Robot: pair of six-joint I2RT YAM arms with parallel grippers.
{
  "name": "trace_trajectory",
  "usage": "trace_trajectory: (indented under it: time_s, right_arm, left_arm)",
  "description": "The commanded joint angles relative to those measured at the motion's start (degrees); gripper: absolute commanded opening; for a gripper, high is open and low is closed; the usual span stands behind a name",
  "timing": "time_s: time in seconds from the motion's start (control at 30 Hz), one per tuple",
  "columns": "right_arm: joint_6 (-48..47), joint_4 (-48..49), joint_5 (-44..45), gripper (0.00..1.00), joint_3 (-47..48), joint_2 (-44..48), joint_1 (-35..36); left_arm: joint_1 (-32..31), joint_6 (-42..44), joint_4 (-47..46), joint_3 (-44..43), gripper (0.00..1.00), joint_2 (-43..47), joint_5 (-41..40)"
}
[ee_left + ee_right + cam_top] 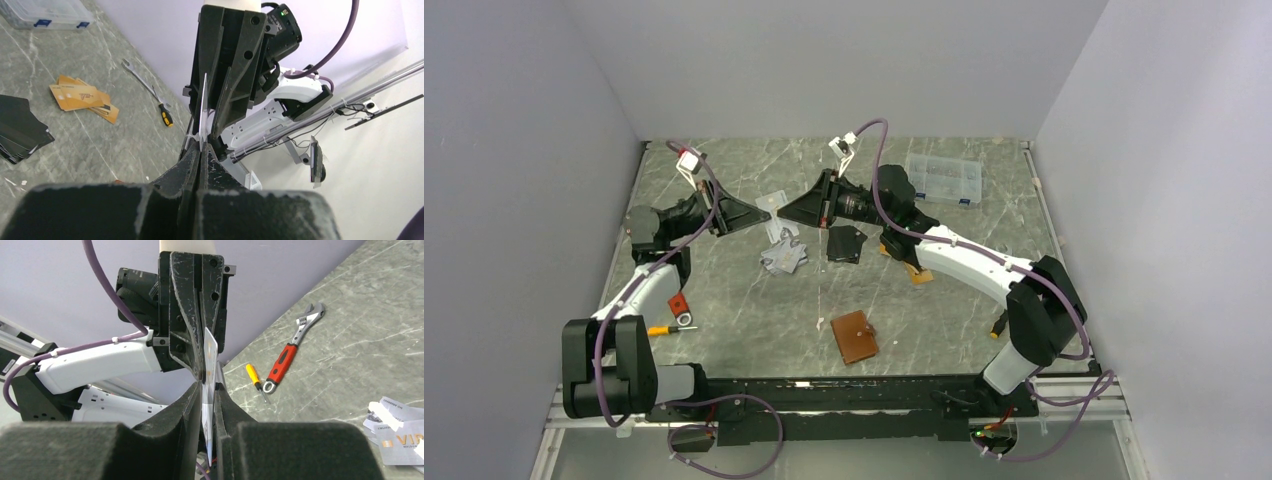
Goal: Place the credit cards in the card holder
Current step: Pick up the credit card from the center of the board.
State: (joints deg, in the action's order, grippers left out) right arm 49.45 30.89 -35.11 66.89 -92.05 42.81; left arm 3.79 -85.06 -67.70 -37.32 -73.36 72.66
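A silver card [210, 354] hangs in the air between the two arms, above the silver-grey pile [782, 256] at mid-table; both wrist views catch it almost edge-on, so its face and any print are hard to make out. The left gripper [200, 152] has its fingers pressed together on one end of it. The right gripper [208, 396] stands with its fingers a little apart on either side of the other end, and the card lies along one finger.

On the silver-grey pile, in the right wrist view, gold letters read "VIP"; the smaller print is too fine to read. The black pile [845, 243] lies just right of it, fanned and matte. The orange-gold pile [80, 95] lies beyond that, partly hidden under the right arm from above, and its markings are too small to read.

The card holder [855, 336], tan-brown leather, lies flat nearer the arm bases, well apart from the piles; whether it lies open I cannot tell. A clear plastic box [943, 178] sits at the far right; a red-handled wrench [288, 356] and a yellow screwdriver [253, 376] lie by the left arm.
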Motion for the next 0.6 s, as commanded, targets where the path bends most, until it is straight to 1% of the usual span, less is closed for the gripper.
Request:
trace_trajectory:
  time_s: [0.0, 0.03, 0.1, 0.13, 0.23, 0.27, 0.33, 0.37, 0.4, 0.43, 0.47, 0.5, 0.53, 0.57]
  right_arm:
    - [-1.82, 2.74, -0.97, 0.17, 2.92, 0.01, -0.09]
    - [-1.91, 2.52, -1.00, 0.14, 2.86, 0.10, -0.05]
    - [-1.71, 2.46, -0.93, 0.03, 2.48, 0.30, -0.18]
    - [-1.51, 2.67, -0.97, 0.00, 2.20, 0.54, -0.26]
    - [-1.35, 2.62, -1.33, 0.00, 1.38, 1.22, -0.39]
    - [-1.56, 2.04, -1.39, 0.00, 0.97, 1.64, -0.50]
    - [-2.27, 0.16, -0.95, 0.00, -0.48, 3.15, -0.91]
    - [-2.84, -1.44, -0.40, 0.00, -2.11, 4.36, -1.15]
    - [-3.91, -4.31, 1.10, 0.00, -2.99, 5.67, -1.45]
    - [-5.64, -8.66, 3.01, 0.00, -4.83, 7.13, -1.82]
    - [-7.04, -12.53, 4.84, 0.00, -6.35, 8.58, -2.16]
    - [-8.93, -16.38, 6.74, 0.00, -8.57, 10.59, -2.23]
    - [-10.04, -19.95, 10.22, 0.00, -11.15, 12.84, -2.20]
    - [-10.60, -22.76, 12.64, 0.00, -14.10, 15.73, -2.12]
  left_arm:
    - [-1.20, -0.93, -3.93, -1.09, 0.01, -0.21, 2.69]
    - [-1.31, -1.05, -4.19, -1.11, 0.00, -0.25, 2.82]
    - [-1.36, -1.08, -4.18, -1.28, 0.01, -0.28, 2.75]
    - [-1.33, -1.12, -4.19, -1.49, 0.00, -0.43, 2.72]
    - [-1.34, -1.47, -4.52, -1.91, 0.01, -0.76, 2.45]
    - [-1.37, -1.06, -4.07, -2.07, 0.05, -0.80, 2.40]
    - [-1.41, 1.30, -1.95, -2.31, 0.22, -0.30, 2.28]
    - [-1.45, 4.01, 2.20, -2.36, 0.29, 0.35, 2.11]
    - [-1.70, 9.08, 10.03, -2.74, 0.38, 1.48, 1.97]
    - [-2.35, 17.75, 22.44, -3.85, 0.45, 2.99, 1.49]
    - [-3.22, 31.14, 41.49, -6.05, 0.51, 4.68, -0.10]
    - [-5.68, 46.77, 59.93, -9.89, 0.54, 5.55, -3.32]
    - [-8.75, 60.45, 74.57, -13.32, 0.55, 5.27, -7.43]
    - [-11.78, 67.49, 81.61, -14.67, 0.55, 4.68, -10.80]
